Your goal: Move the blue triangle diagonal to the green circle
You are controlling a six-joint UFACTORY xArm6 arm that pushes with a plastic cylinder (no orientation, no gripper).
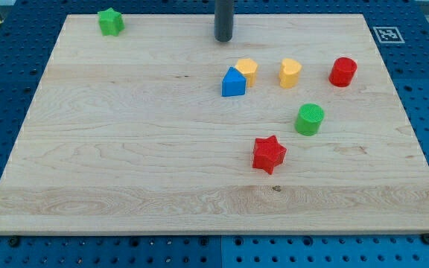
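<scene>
The blue triangle (233, 83) sits a little above the board's middle, touching a yellow block (247, 71) at its upper right. The green circle (310, 119) stands to the lower right of the blue triangle, well apart from it. My tip (223, 39) is near the view's top, above the blue triangle and slightly to its left, with a clear gap between them.
A yellow heart-like block (290, 73) and a red cylinder (342, 72) sit to the right of the blue triangle. A red star (269, 154) lies below the green circle's left. A green star (111, 21) sits at the top left of the wooden board (125, 149).
</scene>
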